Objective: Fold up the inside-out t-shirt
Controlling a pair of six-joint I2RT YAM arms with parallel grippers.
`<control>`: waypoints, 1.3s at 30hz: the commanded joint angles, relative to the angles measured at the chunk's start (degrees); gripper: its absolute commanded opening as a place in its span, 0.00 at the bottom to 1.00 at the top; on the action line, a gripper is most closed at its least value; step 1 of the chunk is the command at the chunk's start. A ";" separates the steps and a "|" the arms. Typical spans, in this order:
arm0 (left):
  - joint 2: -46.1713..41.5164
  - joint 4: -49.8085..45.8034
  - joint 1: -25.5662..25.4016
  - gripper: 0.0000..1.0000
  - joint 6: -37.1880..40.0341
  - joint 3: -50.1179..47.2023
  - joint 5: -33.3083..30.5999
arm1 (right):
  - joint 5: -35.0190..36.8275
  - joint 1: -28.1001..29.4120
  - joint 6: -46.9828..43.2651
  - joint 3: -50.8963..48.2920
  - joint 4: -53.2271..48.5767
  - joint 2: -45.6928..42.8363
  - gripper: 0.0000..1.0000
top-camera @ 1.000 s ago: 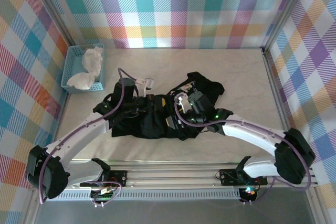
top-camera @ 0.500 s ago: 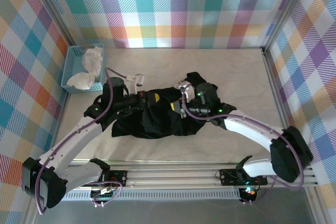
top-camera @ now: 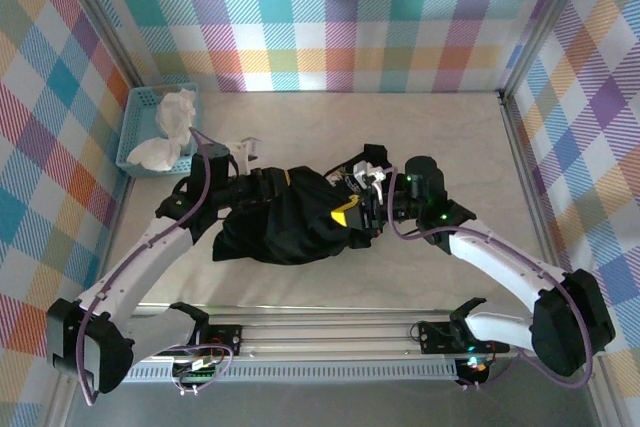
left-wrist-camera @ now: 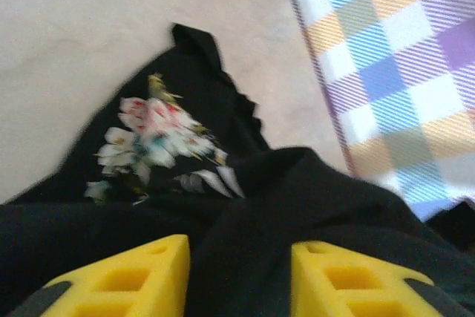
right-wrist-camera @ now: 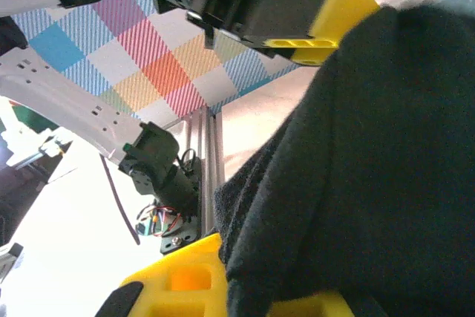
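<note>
Lying bunched mid-surface, the black t-shirt is clenched at its 3 o'clock edge by the right gripper. At 11 o'clock the left gripper has cloth between parted jaws; I cannot tell if it grips. A one-sided pull could drag the heap crooked.

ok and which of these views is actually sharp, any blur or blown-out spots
Top external: sharp and evenly lit, though the t-shirt reads as a nearly detailless black mass. Left wrist: soft with motion blur, the rose print smeared and the plaid wall hazy. Right wrist: the lower left is blown out to white, and the t-shirt up close is out of focus.
</note>
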 commanded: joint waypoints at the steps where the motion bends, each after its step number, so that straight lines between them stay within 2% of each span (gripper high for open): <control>1: -1.97 -8.64 -1.91 0.50 7.92 2.10 -11.33 | -2.58 -0.19 0.01 2.35 1.42 1.97 0.00; 4: -7.16 -10.72 -6.21 0.55 11.33 0.68 -19.55 | -0.73 -0.19 -0.10 4.43 -1.85 3.50 0.00; 5: -9.07 -9.65 -7.62 0.57 12.10 -0.48 -20.19 | -0.73 -0.20 -0.04 4.64 -2.08 3.79 0.00; 8: -11.62 -4.57 -11.11 0.59 13.41 -3.17 -13.88 | 0.90 -0.19 0.03 5.13 -2.78 4.04 0.00; 10: -9.88 -3.55 -13.65 0.59 14.17 -3.26 -9.39 | 1.57 -0.19 -0.23 5.47 -3.66 4.17 0.00; 14: -4.11 -0.12 -18.03 0.61 15.67 -1.45 -6.74 | 1.97 -0.19 -0.87 5.79 -4.91 4.27 0.00; 18: -0.59 2.20 -19.51 0.62 16.03 -0.08 -5.83 | 1.89 -0.19 -1.19 5.74 -5.53 4.05 0.00; 24: 1.81 -0.59 -19.59 0.62 18.89 1.61 -7.63 | 2.68 -0.20 -2.11 5.41 -7.03 2.90 0.00; 30: 3.90 -1.80 -19.67 0.63 19.79 2.37 -5.64 | 3.16 -0.19 -2.34 6.14 -7.91 3.07 0.00; 33: 4.77 -2.24 -19.62 0.56 19.82 2.63 -6.82 | 2.99 -0.19 -2.93 6.46 -8.46 2.71 0.00; 36: 4.95 -1.90 -19.69 0.43 19.17 2.62 -8.59 | 3.75 -0.19 -4.60 6.54 -10.30 2.04 0.00; 39: 5.16 -1.58 -19.55 0.23 18.86 2.81 -8.01 | 3.64 -0.19 -5.77 6.53 -11.46 1.43 0.00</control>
